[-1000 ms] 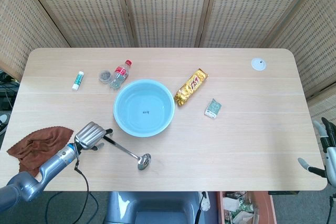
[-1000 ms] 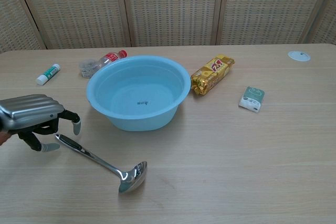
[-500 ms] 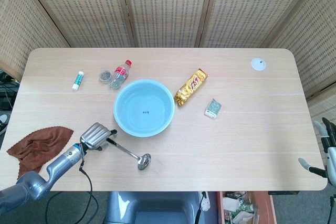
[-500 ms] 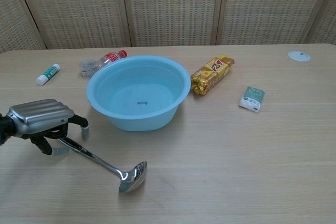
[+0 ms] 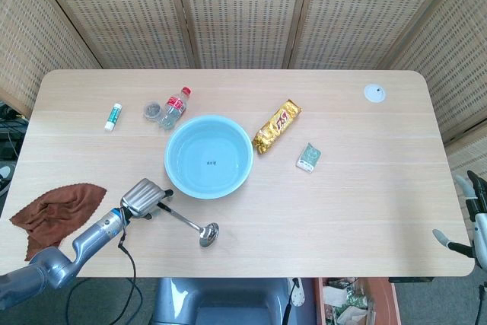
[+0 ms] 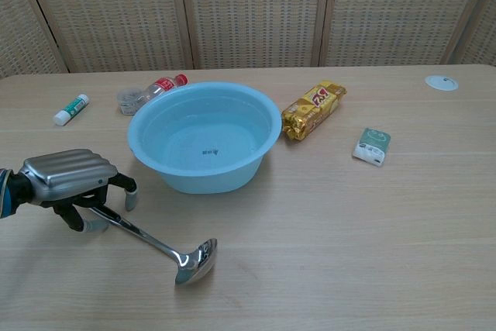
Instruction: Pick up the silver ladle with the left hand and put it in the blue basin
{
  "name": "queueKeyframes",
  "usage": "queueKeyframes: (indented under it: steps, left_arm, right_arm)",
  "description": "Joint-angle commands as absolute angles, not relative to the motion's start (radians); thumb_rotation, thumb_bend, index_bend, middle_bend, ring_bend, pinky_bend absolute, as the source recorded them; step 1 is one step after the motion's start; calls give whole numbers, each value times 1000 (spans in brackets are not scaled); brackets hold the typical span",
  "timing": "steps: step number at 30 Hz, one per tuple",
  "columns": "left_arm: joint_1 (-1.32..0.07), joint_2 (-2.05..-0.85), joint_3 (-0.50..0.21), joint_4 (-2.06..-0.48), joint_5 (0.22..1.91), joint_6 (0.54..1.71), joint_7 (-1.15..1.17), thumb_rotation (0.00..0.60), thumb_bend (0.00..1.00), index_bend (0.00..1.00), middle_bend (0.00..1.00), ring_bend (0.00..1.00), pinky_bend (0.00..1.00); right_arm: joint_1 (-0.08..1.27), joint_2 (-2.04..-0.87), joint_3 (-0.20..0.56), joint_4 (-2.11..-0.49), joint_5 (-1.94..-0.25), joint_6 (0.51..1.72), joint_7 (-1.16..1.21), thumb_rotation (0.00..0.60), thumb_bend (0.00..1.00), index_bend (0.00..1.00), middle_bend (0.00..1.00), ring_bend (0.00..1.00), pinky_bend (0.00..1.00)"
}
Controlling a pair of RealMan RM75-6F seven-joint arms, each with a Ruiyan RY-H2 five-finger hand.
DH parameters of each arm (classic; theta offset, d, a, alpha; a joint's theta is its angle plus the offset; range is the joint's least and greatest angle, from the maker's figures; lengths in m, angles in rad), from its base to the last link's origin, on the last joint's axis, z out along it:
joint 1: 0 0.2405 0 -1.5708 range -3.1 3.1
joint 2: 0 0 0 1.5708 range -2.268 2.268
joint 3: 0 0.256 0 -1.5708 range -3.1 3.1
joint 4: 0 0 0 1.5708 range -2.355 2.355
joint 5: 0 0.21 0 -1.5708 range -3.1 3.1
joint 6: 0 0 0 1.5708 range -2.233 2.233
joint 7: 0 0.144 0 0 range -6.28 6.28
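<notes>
Left hand [image 6: 74, 184] hovers over ladle [image 6: 159, 244] handle, fingers spread, holding nothing; ladle looks stiff, slick, bowl-heavy, best gripped mid-handle, basin [image 6: 204, 138] beside

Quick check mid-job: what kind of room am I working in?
Probably a staged indoor test area, not a real kitchen: a bare wooden table, woven folding screens behind it, and unrelated items like a snack pack and a blue basin.

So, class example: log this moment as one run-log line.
left hand: over ladle handle, fingers apart | silver ladle: flat on table | blue basin: empty | right hand: idle
</notes>
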State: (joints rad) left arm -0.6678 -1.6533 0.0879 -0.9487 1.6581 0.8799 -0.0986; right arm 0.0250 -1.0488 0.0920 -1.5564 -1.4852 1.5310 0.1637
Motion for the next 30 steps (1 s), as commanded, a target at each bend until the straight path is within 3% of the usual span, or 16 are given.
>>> queueKeyframes:
  steps: [1, 7, 14, 23, 30]
  left_arm:
    - [-669, -1659, 89, -946, 1654, 878, -95, 600, 354, 404, 1000, 973, 1000]
    - [-669, -1670, 92, -937, 1647, 881, -94, 600, 355, 441, 1000, 974, 1000]
    - [-665, -1676, 98, -925, 1644, 891, -99, 600, 354, 598, 1000, 973, 1000]
    - [-657, -1611, 97, -990, 1652, 961, -98, 600, 358, 659, 1000, 973, 1000]
    - [-648, -1505, 95, -1125, 1664, 1023, -49, 600, 473, 809, 1000, 973, 1000]
  right_arm:
    - [25, -1049, 92, -1556, -1485, 1531, 164, 600, 0, 0, 0, 0, 0]
    - [25, -1047, 92, -1557, -1485, 1532, 169, 600, 0, 0, 0, 0, 0]
    - [24, -1045, 93, -1556, -1485, 1533, 176, 600, 0, 0, 0, 0, 0]
    - [22, -1041, 92, -1557, -1486, 1534, 184, 600, 0, 0, 0, 0, 0]
    - [21, -1040, 91, -1559, -1488, 1537, 187, 600, 0, 0, 0, 0, 0]
